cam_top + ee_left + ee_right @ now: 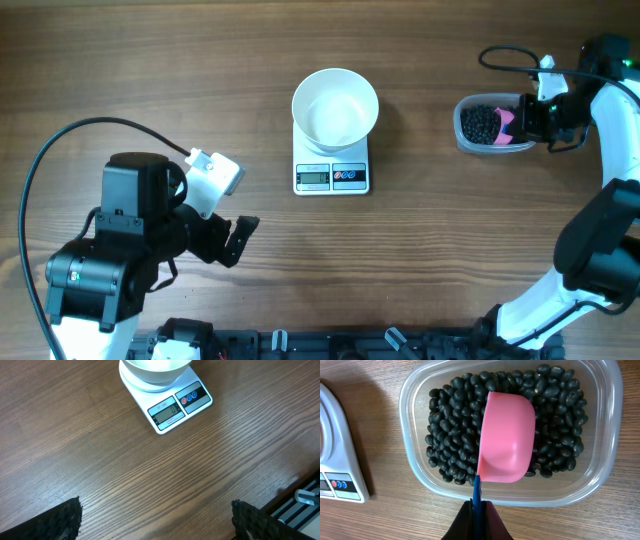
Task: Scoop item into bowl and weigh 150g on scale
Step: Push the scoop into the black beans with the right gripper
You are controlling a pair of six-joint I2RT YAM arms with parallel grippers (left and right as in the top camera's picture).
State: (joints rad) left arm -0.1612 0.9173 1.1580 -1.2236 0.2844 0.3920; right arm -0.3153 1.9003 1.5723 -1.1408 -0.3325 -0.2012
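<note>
Right gripper [478, 508] pinching scoop [506, 440] (pink), over item [451, 446]; bowl [335, 108] on scale [331, 177]

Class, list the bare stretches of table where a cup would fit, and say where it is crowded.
Bare wood lies between the scale and the clear tub, and between the scale and the open left gripper. Crowded: the tub, where the right gripper holds a pink scoop over the black pellets.

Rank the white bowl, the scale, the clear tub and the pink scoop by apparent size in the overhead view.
1. The white bowl and the scale: alike, and the scale is partly hidden beneath the bowl.
2. The clear tub, slightly smaller.
3. The pink scoop.
</note>
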